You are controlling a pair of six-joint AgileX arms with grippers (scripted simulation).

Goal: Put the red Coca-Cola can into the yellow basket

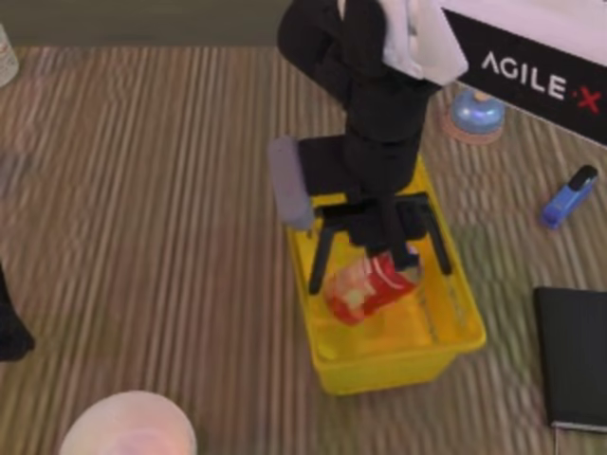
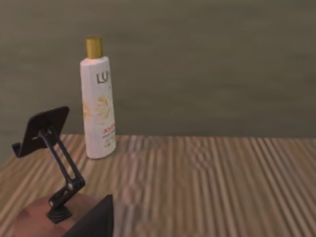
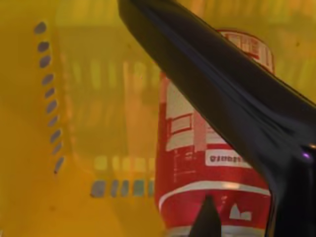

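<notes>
"agile x" on the right arm (image 1: 531, 66); "lu" on the bottle (image 2: 98, 106).

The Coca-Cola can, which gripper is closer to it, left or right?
Right. The right gripper is at the red Coca-Cola can, over the yellow basket; the left arm sits parked at the table's far left edge.

We see a table (image 1: 142, 190) of striped brown wood grain filling the overhead view. In the left wrist view a plain, dull olive wall (image 2: 212, 64) stands behind its far edge. Light is even, shadows soft.
</notes>
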